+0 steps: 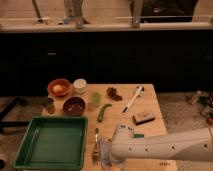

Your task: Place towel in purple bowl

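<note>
Wooden worktop (152,102) before dark cabinets (100,60), purple bowl (74,106) near left edge, tool (107,155) at near edge, touching pale towel (103,149), its grip impossible to tell

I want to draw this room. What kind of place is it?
Probably some kind of kitchen: a wooden table holds a purple bowl, a white cup and a fork, with dark cabinets behind. The robot's hand is at the table's near edge.
</note>
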Tool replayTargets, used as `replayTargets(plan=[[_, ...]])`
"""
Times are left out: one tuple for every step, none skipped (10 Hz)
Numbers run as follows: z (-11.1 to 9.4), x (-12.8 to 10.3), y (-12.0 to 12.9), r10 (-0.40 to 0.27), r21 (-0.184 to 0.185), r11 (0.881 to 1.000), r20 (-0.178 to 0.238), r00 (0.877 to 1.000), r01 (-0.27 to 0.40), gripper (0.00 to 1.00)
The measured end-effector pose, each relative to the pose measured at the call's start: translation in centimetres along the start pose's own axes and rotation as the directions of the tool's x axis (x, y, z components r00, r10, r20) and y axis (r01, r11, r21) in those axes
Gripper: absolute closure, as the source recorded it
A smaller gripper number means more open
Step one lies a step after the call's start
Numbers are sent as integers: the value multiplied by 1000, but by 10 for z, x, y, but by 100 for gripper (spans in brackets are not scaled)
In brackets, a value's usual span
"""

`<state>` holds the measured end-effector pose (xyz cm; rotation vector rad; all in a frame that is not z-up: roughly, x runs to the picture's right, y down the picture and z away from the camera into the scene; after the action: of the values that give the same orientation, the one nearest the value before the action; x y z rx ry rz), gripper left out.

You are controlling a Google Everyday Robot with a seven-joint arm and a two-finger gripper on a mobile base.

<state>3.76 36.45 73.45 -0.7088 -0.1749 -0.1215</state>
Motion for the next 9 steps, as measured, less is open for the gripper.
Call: replayTargets(plan=[[-1, 0, -1, 2, 1, 1000, 0, 1000, -2, 94], [-1, 1, 1, 1, -2, 1000, -2, 1000, -1, 99], [0, 1, 2, 2, -3, 1000, -3, 1000, -2, 100], [-1, 2, 3, -3, -5, 1000, -6, 1000, 3, 100], [-2, 8, 8, -16, -10, 1000, -17, 1000, 16, 100], [-5, 18, 13, -23, -15, 1000, -27, 999, 22, 100], [-7, 23, 16, -20, -17, 1000, -35, 999, 19, 100], [-9, 24, 18, -21, -18, 1000, -35, 999, 20, 100], [-15, 26, 20, -16, -16, 1000, -32, 999, 16, 100]])
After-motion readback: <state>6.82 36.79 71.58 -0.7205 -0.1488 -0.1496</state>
